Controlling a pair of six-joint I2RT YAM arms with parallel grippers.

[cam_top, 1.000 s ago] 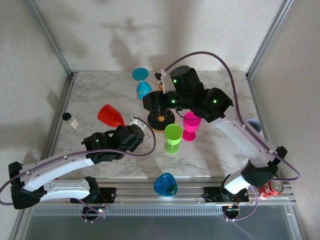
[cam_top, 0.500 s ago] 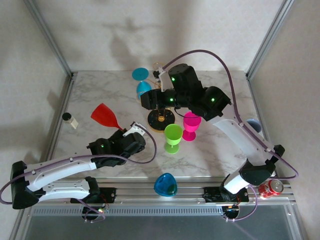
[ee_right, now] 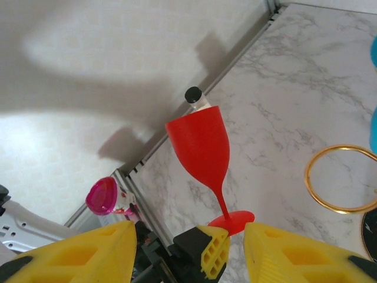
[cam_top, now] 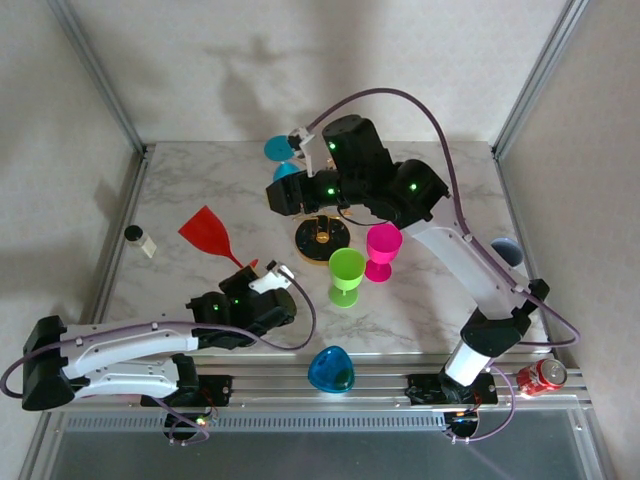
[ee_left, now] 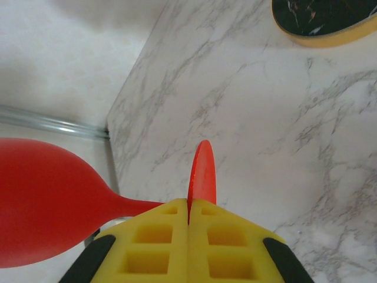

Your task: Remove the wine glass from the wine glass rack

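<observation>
Tabletop [cam_top: 420, 290] is marbled, walls [cam_top: 200, 70] pale. Wine glass rack [cam_top: 322, 238] is half hidden. Red wine glass [ee_left: 47, 194] is clamped by left gripper [ee_left: 188, 203]; right gripper [ee_right: 189, 233] spread, empty.

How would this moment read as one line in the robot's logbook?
left gripper: shut on red wine glass foot | right gripper: open, empty, near wine glass rack | red wine glass: off rack, tilted

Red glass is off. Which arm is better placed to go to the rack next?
Right. Its tool hangs open close by the rack, while the left tool is shut on the red glass, farther off.
</observation>
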